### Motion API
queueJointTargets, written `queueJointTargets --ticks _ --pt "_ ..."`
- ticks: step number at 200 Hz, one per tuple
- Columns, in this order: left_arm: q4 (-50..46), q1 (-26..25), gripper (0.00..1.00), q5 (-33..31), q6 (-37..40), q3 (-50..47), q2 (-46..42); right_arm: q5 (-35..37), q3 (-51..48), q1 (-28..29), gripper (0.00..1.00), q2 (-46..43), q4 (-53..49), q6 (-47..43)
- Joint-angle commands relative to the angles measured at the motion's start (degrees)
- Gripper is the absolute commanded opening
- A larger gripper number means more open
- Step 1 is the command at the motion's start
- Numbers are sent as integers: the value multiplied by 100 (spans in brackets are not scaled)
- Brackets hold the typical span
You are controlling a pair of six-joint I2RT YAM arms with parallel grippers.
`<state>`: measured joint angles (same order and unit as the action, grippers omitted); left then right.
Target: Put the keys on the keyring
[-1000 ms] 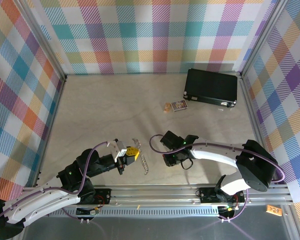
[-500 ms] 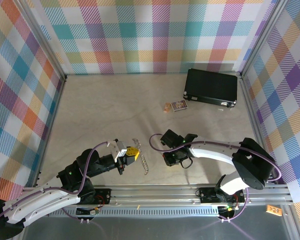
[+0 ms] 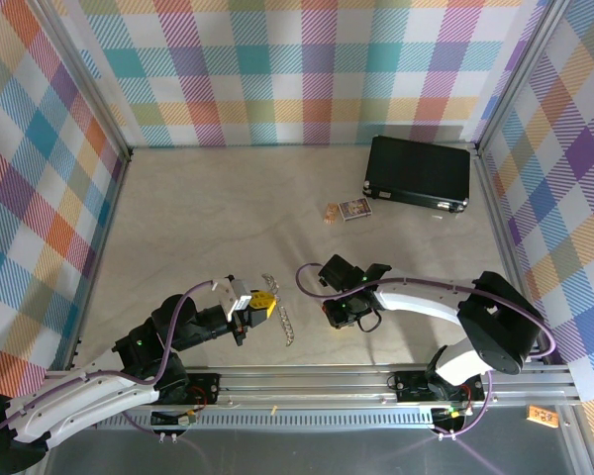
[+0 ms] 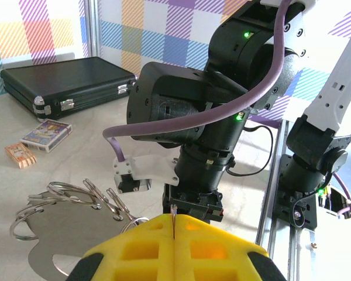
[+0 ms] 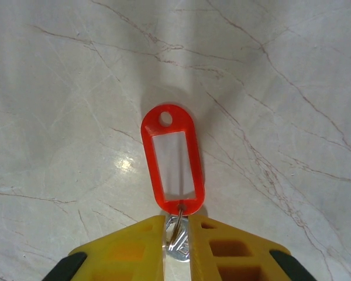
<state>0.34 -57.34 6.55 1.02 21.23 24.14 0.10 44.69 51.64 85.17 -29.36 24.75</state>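
The red-headed key (image 5: 173,165) lay just beyond the right end effector (image 5: 176,222), whose barely parted fingers (image 5: 128,249) flanked its metal end; whether they clamped it was unclear.

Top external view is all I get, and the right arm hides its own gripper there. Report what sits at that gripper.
Observer: On the right wrist view, the right gripper has its jaws drawn in close around the small ring and silver metal at one end of the key.
Operator: Give me the key's pose.
Observer: It lies flat on the table, with its red plastic head pointing away from the gripper.
Operator: Now the left side.
Observer: On the left wrist view, the left gripper is shut, and the keyring has wire loops reaching up to its tips. It pinches them.
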Motion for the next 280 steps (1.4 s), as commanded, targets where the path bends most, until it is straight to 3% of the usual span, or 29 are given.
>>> queueJointTargets --ticks 1,154,237,280 --pt "278 -31 0 96 -5 -10 -83 -49 89 -65 17 44 6 -84" --pt "340 -31 0 66 -14 -50 2 -11 -122 -89 2 -132 138 -42" --pt "407 -31 0 106 -98 -58 55 412 -1378 184 0 -1213 2214 104" --pt "370 -31 0 128 -102 -31 59 605 -1542 290 1 -1113 2593 240"
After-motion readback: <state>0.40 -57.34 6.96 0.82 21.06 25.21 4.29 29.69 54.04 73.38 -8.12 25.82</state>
